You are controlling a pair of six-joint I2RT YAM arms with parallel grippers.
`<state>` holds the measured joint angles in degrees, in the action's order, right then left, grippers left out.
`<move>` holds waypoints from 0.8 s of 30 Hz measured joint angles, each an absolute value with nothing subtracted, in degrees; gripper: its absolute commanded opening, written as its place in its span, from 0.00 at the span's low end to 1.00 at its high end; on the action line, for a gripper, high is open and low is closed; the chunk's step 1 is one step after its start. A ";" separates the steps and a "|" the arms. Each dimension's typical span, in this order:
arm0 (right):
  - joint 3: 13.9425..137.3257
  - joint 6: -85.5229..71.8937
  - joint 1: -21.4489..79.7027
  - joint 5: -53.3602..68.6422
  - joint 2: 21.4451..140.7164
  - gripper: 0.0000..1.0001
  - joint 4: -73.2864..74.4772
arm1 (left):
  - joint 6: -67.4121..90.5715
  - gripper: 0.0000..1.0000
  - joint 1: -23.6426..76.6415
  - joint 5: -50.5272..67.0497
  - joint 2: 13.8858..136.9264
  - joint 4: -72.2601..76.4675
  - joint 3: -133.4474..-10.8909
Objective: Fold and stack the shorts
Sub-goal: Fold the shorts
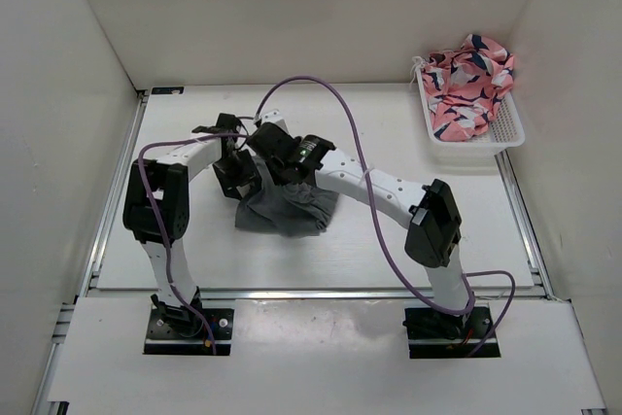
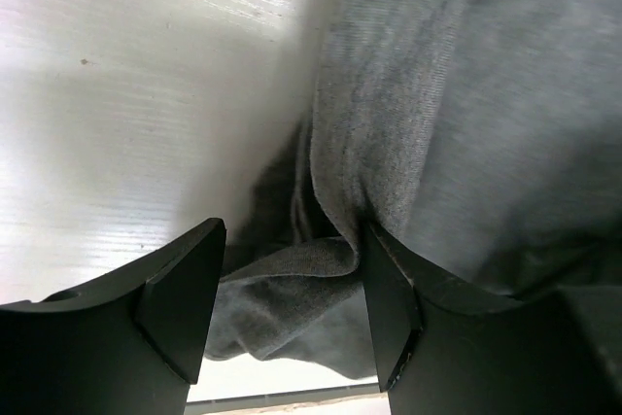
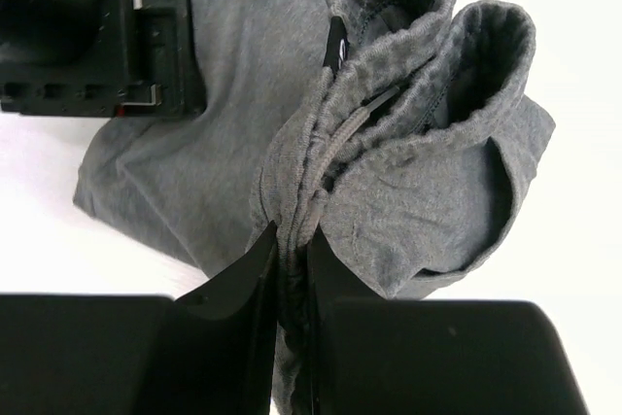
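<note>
1. Top external view, near edge: both arm bases are bolted at the front. A bare strip of counter runs the full width between them and the heap of cloth.
2. Shorts: grey, bunched at mid-counter, slightly left of centre. The near hem lies flat on the counter. The far part is gathered up beneath the two wrists.
3. Left gripper, left wrist view: released, with the jaws standing apart astride a fold at the heap's left edge. The right finger touches the cloth, and bare counter shows beyond the left finger.
4. Right gripper, right wrist view: clenched on the shorts, pinching the gathered waistband into a tight ridge. The loose waistband curls open beyond the pinch.
5. Open room: there is bare counter to the left of the heap, to its right, and behind it up to the back wall.
6. Far right corner: a white basket holding a crumpled pink patterned cloth, well apart from the shorts.
7. Bounds: white walls close the left, right and far sides.
</note>
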<state>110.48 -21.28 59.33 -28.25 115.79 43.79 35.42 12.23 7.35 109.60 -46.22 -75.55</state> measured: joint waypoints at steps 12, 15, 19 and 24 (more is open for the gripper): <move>114.06 -19.53 59.22 -22.04 121.12 0.00 40.75 | 35.79 1.00 10.66 7.33 108.38 -47.20 -75.55; 114.83 -19.18 59.24 -19.86 123.09 0.15 39.33 | 35.03 1.00 6.35 6.81 105.82 -49.91 -75.50; 117.91 -19.20 59.40 -16.75 125.23 0.60 37.91 | 33.08 1.00 -1.63 6.02 99.94 -53.80 -77.60; 121.12 -18.90 60.05 -12.49 125.91 0.99 34.48 | 31.46 1.00 -5.56 4.89 93.82 -55.29 -79.61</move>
